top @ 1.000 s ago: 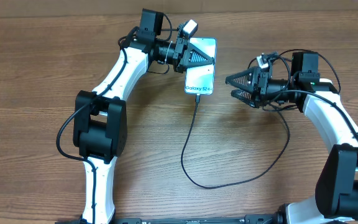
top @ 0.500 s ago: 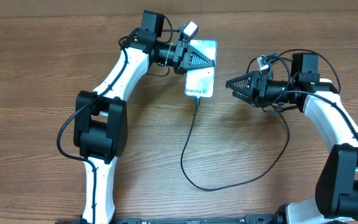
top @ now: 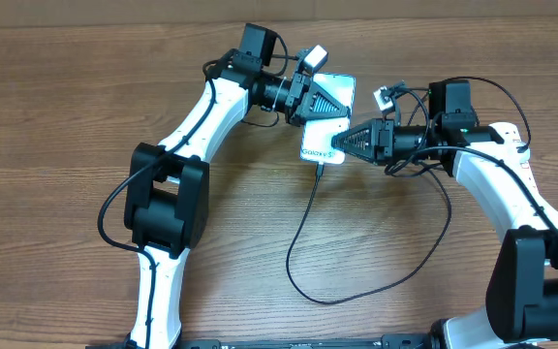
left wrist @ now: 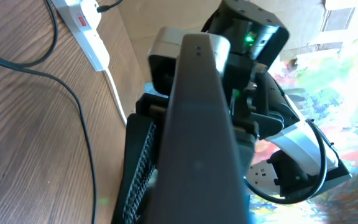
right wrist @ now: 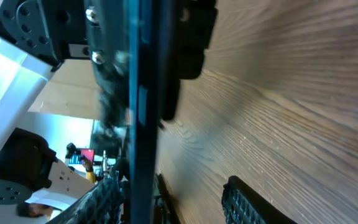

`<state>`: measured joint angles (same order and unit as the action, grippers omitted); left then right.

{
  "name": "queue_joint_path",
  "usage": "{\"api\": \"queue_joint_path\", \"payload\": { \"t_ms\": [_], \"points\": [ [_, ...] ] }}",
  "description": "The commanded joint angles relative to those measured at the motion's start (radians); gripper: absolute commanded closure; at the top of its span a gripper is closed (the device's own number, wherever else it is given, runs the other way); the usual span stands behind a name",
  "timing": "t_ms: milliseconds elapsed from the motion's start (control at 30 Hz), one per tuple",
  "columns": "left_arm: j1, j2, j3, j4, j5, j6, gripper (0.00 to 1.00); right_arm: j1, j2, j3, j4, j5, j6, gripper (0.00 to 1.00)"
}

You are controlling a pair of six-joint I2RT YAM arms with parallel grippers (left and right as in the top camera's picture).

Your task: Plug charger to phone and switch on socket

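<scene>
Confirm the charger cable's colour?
Plain black. The charger cable shows best in the overhead view, looping across the wooden table.

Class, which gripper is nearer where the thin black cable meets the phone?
Right. The right gripper straddles the black-edged turquoise phone right beside the thin black cable tip; the left gripper clamps the phone's far end.

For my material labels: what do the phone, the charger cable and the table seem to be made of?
Phone: glossy glass front, likely; its lit screen looks smooth.
Charger cable: black rubbery or plastic sheath, matte, bending in loose curves.
Table: brown wood or wood-look laminate, grain visible.
</scene>
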<state>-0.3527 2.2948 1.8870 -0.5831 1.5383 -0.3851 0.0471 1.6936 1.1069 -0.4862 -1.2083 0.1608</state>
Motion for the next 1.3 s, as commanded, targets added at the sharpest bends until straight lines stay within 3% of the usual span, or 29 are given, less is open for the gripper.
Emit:
{"api": "queue_joint_path", "payload": {
  "t_ms": [0,333,533,633,700,867,1000,1267],
  "points": [
    [-0.012,-0.025,0.0,-0.009,0.044,0.023,0.96,0.009,-0.006,0.02,0.025,-0.025,-0.005,0.48],
    [-0.027,-0.025,0.0,-0.012,0.044,0.024,0.96,0.01,-0.006,0.02,0.194,-0.024,0.106,0.61],
    [-0.027,-0.025,0.0,-0.012,0.043,0.023,0.96,0.01,-0.006,0.02,0.231,-0.024,0.151,0.9],
    [-0.027,-0.025,0.0,-0.012,0.044,0.023,0.96,0.01,-0.006,0.02,0.229,-0.024,0.152,0.96],
    [-0.027,-0.025,0.0,-0.012,0.044,0.023,0.89,0.01,-0.006,0.02,0.227,-0.024,0.154,0.96],
    [-0.027,-0.025,0.0,-0.012,0.043,0.023,0.59,0.01,-0.006,0.02,0.227,-0.024,0.154,0.96],
    [-0.027,-0.025,0.0,-0.011,0.043,0.023,0.29,0.009,-0.006,0.02,0.227,-0.016,0.154,0.96],
    [-0.006,-0.025,0.0,-0.011,0.014,0.023,0.15,0.009,-0.006,0.02,0.164,0.076,0.203,0.96]
  ]
}}
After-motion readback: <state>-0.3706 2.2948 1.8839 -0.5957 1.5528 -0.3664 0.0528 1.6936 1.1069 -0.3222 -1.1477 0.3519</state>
